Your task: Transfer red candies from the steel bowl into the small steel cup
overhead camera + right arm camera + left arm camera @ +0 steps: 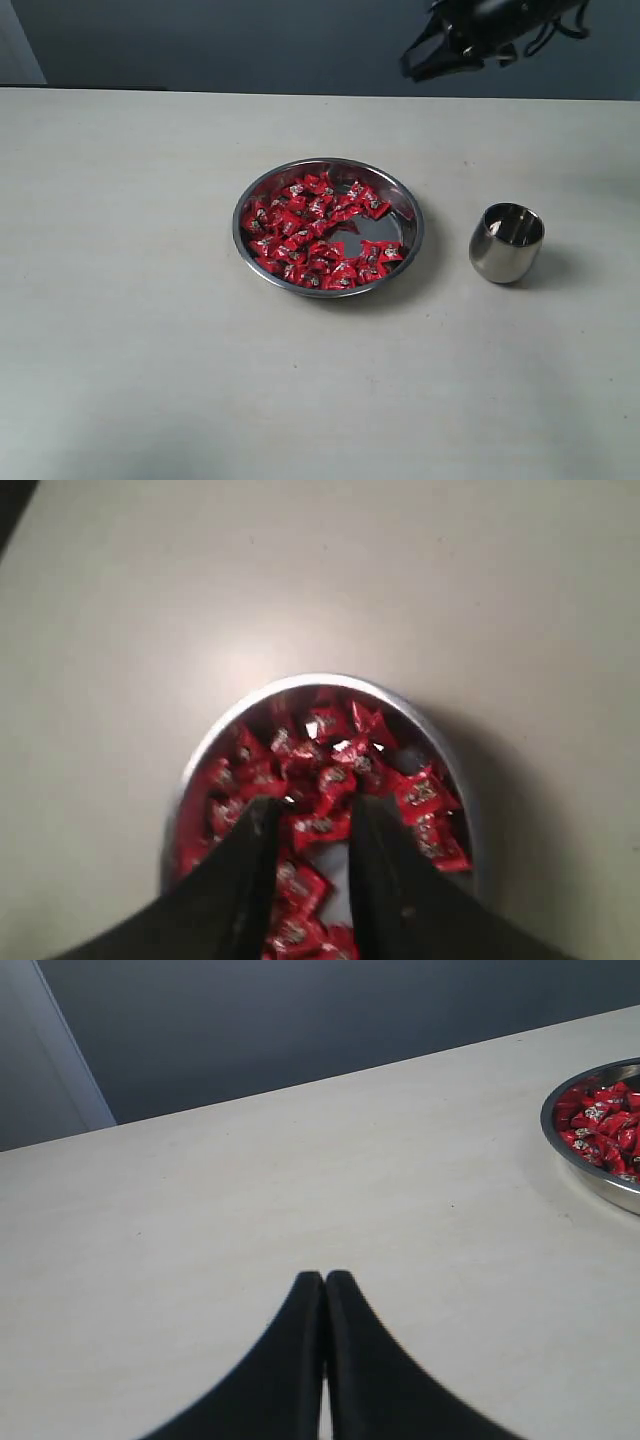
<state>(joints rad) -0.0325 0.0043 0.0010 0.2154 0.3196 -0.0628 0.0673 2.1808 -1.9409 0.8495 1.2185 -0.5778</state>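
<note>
Right gripper (316,808) jaws stood apart with nothing between them. The red showing in the gap was the pile lying well below, not a held piece.

Left gripper (324,1280) had its 2 fingers pressed together, empty, high over bare table (130,300). It is out of frame in the exterior view.

Red candies (310,235) were all in the steel bowl (414,222), heaped on most of the floor with 1 bare mirror patch. I could not see any in the small steel cup (507,243); what shows of its inside looked empty, so my read is that none had been moved.

Key relation: the pile lay below the right jaws and slightly ahead of the tips, well apart in height. In the exterior view that gripper hung high, out past the bowl's far rim. In the right wrist view the gap lined up with a cluster near the bowl's middle.

The candies are squarish, so there is no real long axis to align to. They overlap at mixed angles, so a clean single pick looks doubtful.

Right arm was nearer. The bowl lay well off to 1 side of the left jaws, only part of it in that view. The cup stood upright, mouth up, beside the bowl on the right arm's side, not touching it.

Judgement: the next move is a descent into the pile with the jaws apart.
</note>
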